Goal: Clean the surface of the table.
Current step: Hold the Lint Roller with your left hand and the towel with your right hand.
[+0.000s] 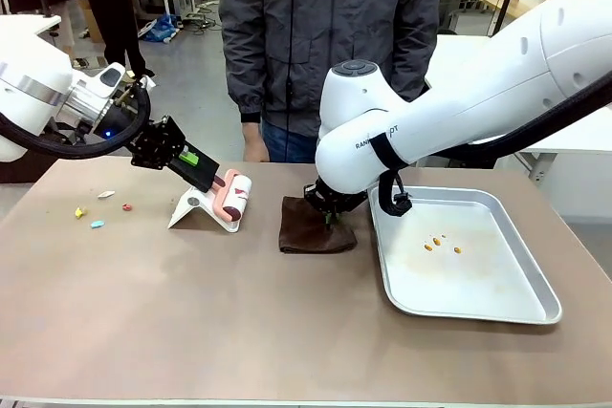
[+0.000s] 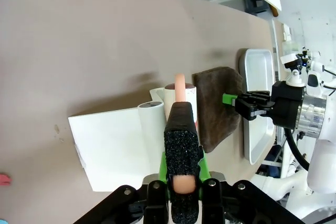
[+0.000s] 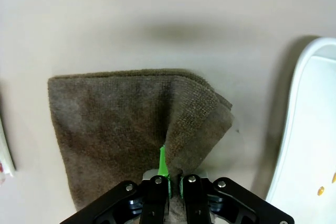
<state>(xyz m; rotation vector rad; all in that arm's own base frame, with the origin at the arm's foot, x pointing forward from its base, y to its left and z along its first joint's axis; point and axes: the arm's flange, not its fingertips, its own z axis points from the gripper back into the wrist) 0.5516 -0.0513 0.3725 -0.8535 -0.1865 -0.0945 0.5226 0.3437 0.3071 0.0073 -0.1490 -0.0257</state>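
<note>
Left claw (image 1: 203, 171) clenched on the pink handle of a lint roller (image 1: 235, 196), low over the tan counter (image 1: 191, 322). Right claw (image 3: 169, 177) pinches a fold of a brown cloth (image 3: 115, 119) lying on the counter directly beneath it, just beside a metal tray (image 1: 478, 293).

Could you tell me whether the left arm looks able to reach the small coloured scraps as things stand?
Probably yes. The scraps lie on bare table on its own side, with nothing between them and the left gripper, though that is shut on the lint roller.
</note>
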